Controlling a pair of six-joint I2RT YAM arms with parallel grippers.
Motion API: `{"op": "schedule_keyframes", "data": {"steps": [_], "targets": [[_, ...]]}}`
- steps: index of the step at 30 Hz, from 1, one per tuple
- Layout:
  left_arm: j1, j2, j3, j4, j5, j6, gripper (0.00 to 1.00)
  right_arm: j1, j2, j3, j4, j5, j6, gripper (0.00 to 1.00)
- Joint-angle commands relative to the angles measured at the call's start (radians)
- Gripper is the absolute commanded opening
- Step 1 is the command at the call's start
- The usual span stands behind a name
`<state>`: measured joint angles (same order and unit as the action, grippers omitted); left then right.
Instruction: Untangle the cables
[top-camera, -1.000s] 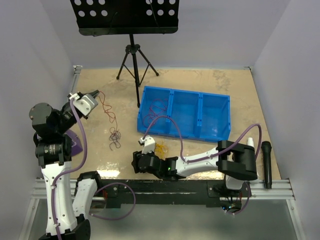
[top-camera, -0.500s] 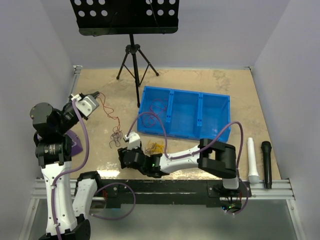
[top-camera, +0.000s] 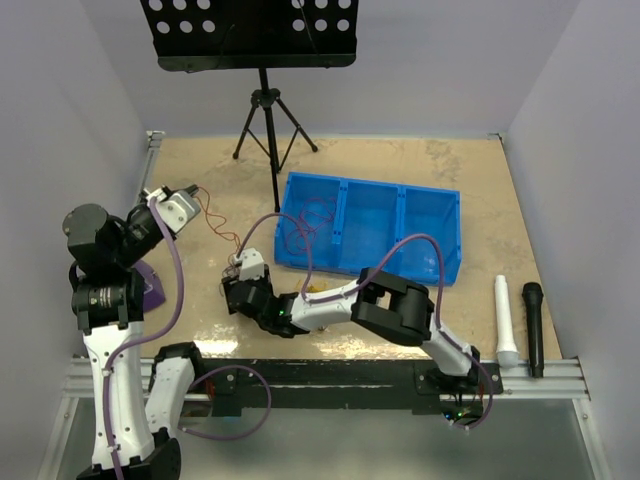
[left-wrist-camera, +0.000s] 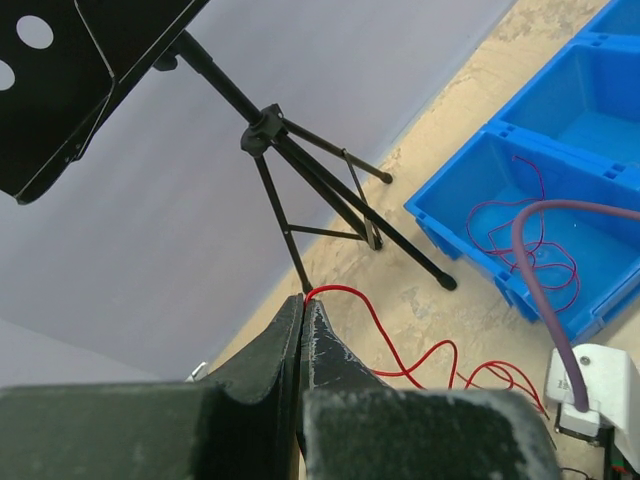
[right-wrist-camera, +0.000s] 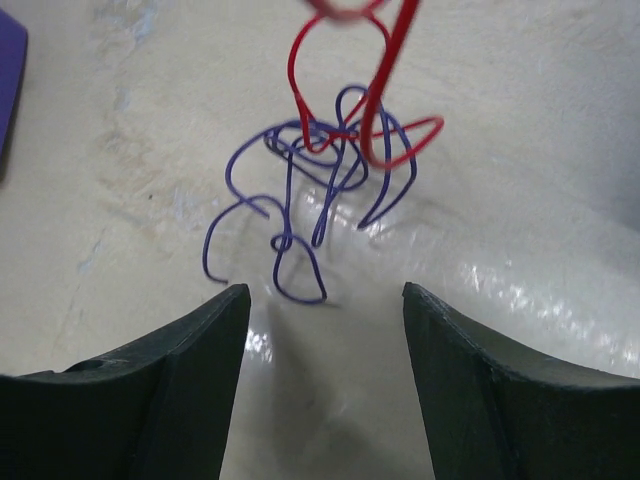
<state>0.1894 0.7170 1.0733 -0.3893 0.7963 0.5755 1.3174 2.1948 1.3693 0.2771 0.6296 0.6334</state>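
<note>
Beyond the cables (right-wrist-camera: 330, 150), music stand (top-camera: 250, 35), bin (top-camera: 425, 235)

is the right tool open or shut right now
Open: the right tool shows its fingers wide apart, the purple wire tangle lying ahead, not gripped.

Pale lilac walls (top-camera: 585, 90) on 3 sides, even light. Beige mottled worktop (top-camera: 420, 165) w/ metal rail (top-camera: 560, 375) at near edge. Black music stand (top-camera: 262, 95) at back, tripod on worktop.

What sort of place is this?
Probably a lab robot cell: plain walls boxing in the table, a metal mounting rail at its near edge, staged props like a music stand and blue bin.
</note>
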Motion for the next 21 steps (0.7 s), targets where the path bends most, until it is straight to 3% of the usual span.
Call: {"op": "schedule_keyframes", "data": {"steps": [1, 6, 10, 17, 19, 21], "targets": [[0.004, -0.002, -0.003, -0.02, 0.003, 0.049, 0.0, -0.027, 0.022, 0.083, 0.042, 0.022, -0.028, 0.67], [0.004, -0.002, -0.006, -0.039, -0.003, 0.069, 0.0, -0.035, 0.077, 0.155, 0.048, 0.01, -0.04, 0.65], [0.004, -0.002, -0.007, -0.045, -0.006, 0.07, 0.0, -0.035, 0.109, 0.191, 0.007, 0.002, -0.011, 0.59], [0.002, 0.009, -0.013, 0.093, -0.103, -0.034, 0.0, -0.03, 0.06, 0.058, -0.007, -0.005, 0.071, 0.53], [0.004, 0.013, -0.007, 0.104, -0.114, -0.046, 0.0, -0.029, 0.043, 0.013, -0.006, -0.001, 0.087, 0.48], [0.004, 0.013, -0.003, 0.113, -0.117, -0.058, 0.0, -0.027, 0.023, -0.028, 0.004, 0.002, 0.098, 0.36]]}}
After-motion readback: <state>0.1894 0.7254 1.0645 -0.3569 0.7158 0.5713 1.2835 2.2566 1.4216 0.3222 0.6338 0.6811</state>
